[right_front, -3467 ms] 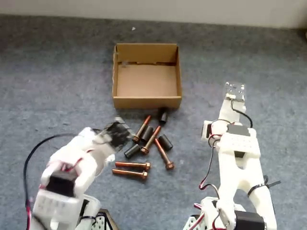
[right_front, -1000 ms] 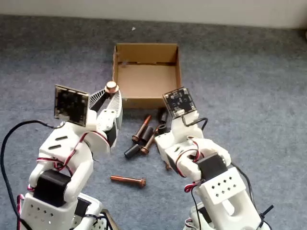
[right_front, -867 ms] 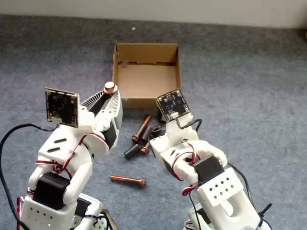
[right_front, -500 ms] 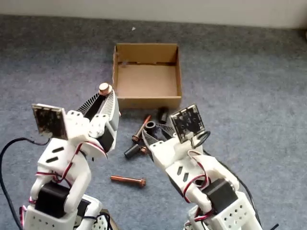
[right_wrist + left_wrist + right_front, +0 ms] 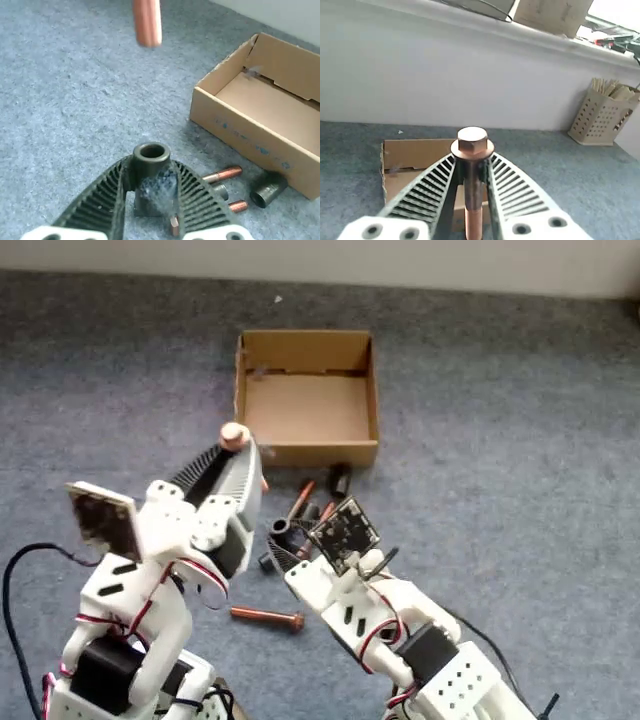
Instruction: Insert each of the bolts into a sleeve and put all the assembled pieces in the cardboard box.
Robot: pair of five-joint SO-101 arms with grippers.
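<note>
Clamping bolt: left fingers (image 5: 430, 185) pinch a copper bolt (image 5: 472, 146) upright, head up, with the cardboard box (image 5: 410, 150) beyond it.
Sleeve: right fingers (image 5: 107, 200) are clamped around a black sleeve (image 5: 151, 156), bore upward; the right wrist view has the bolt's lower end hanging above it.
High view: a loose bolt (image 5: 267, 616) lies on the grey surface (image 5: 500, 440) by the arm bases; a spare sleeve (image 5: 340, 480) sits just near of the box.
</note>
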